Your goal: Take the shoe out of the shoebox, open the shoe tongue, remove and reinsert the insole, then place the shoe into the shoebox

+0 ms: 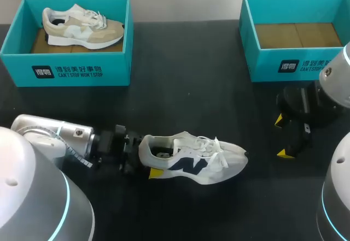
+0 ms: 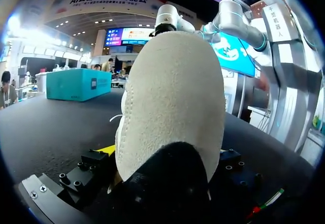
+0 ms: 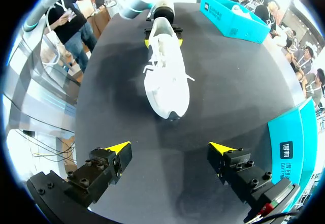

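**Heel pinned, tongue next**

The shoe point(image 1: 197, 162) lies on its sole on the table point(image 1: 180, 99). Its heel sits between the fingers of the left gripper point(image 1: 146, 158), which clamp it from both sides, and its toe points away from that gripper. The right gripper point(image 3: 170, 150) hangs with its fingers spread wide and empty. The shoe's toe is ahead of it and well apart. The empty box point(image 1: 262, 66) is near this gripper, on its far side from the shoe.

With the shoe out of the box, the step in hand looks to be opening the tongue point(image 1: 188, 141). The left grip should hold the heel firmly down, so that the shoe neither slides nor tips when the tongue is pulled. The right gripper would do best to narrow first and come in from above the laces point(image 1: 212, 145). It should pinch only the tongue's free top edge, then draw it up and toward the toe. Catching a lace loop would drag the whole shoe. The insole can be made out inside the opening.
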